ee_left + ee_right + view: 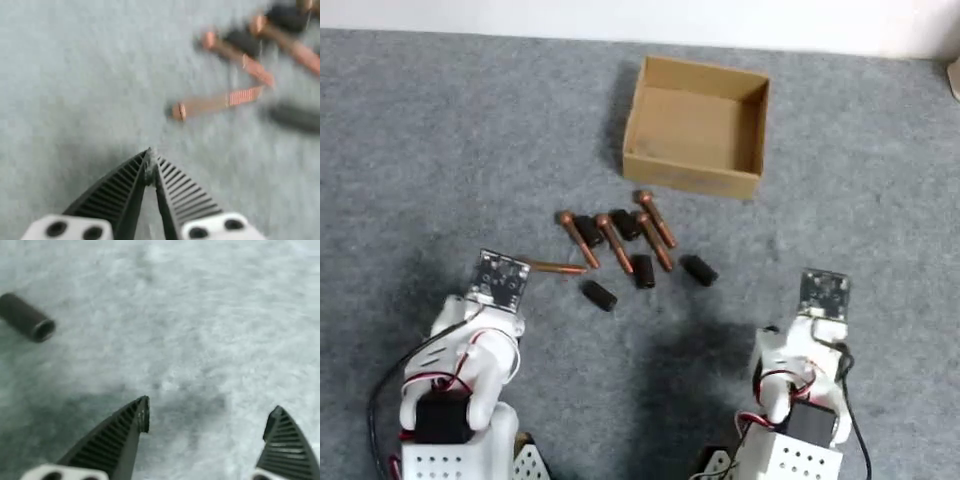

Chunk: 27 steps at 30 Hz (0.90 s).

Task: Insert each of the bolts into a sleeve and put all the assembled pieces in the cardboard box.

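Left gripper (151, 162) first: the wrist view has its two ribbed fingers pressed together at the tips, with nothing between them, low over the grey mat (420, 150). Just ahead of those tips lies one bolt (217, 102), flat on the mat, with its head end nearer the fingers and its threaded end pointing away. Apart from the gripper, not touching.

Over to the right gripper (209, 420): fingers spread wide apart, holding nothing, bare mat between them. One sleeve (26, 317) lies on its side ahead of it and off toward the left arm's side, its open end visible, well apart from the fingers.

The high view adds the wider layout. The left arm (470, 350) and right arm (800, 390) sit side by side, and the other bolts (615, 243) and sleeves (643, 270) are scattered loose in a cluster ahead of and between the two grippers. Some sleeves lie just beside bolts, though whether they touch is hard to tell. Beyond the cluster, farther from both grippers, stands the cardboard box (692, 178), open at the top.
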Motion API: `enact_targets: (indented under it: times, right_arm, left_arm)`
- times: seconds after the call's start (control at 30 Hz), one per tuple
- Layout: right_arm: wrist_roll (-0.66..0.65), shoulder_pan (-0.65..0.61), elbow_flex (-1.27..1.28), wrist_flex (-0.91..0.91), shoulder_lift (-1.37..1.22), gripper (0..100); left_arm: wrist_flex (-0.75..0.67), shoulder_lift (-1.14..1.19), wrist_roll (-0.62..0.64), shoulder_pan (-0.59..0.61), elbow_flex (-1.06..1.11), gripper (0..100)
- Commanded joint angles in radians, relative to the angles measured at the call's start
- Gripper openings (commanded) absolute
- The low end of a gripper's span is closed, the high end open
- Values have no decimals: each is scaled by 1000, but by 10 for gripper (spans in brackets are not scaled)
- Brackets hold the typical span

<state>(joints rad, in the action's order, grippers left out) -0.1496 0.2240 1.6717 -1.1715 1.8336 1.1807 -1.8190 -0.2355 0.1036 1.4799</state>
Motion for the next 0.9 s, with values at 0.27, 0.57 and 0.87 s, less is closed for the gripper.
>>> enact_targets:
  times: [0.27, 0.57, 0.87]
  right_arm:
    - [-436, -2, 101, 15, 4, 339]
    - [-322, -298, -2, -12, 2, 338]
    - [-322, -415, -206, 30, -225, 338]
  left_arm:
    - [-308, 476, 124, -234, -242, 7]
    - [-370, 1119, 347, -205, -473, 6]
    - [-548, 1234, 351, -125, -418, 6]
